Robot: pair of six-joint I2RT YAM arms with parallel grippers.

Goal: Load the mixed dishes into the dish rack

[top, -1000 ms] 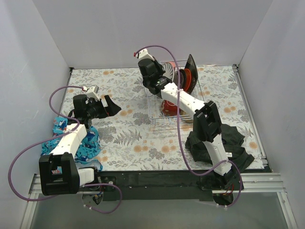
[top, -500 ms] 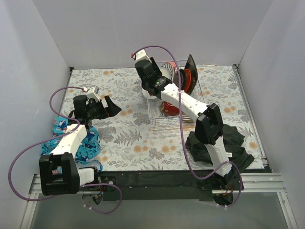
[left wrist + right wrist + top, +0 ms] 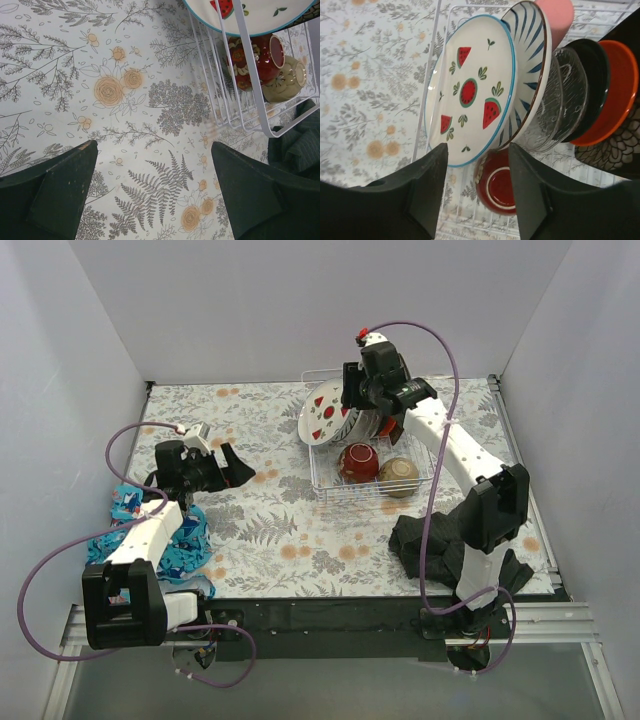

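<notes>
Both claws are released and empty on my end. The right gripper (image 3: 479,150) hangs over the dish rack (image 3: 368,490), fingers spread just above the watermelon plate (image 3: 470,95). That plate stands on edge at the rack's left end, with the blue-striped plate (image 3: 532,60), a black plate (image 3: 587,80) and the orange plate (image 3: 617,85) lined up behind it. The red bowl (image 3: 358,462) and tan bowl (image 3: 400,476) sit side by side in the rack's near part. The left gripper (image 3: 154,147) hovers wide open over the floral tablecloth (image 3: 125,90), off to the rack's left.

White links (image 3: 150,535) with black joints (image 3: 122,605); looping purple cables (image 3: 22,615); matte black, wedge-shaped gripper fingers (image 3: 60,195), lightly scuffed.
</notes>
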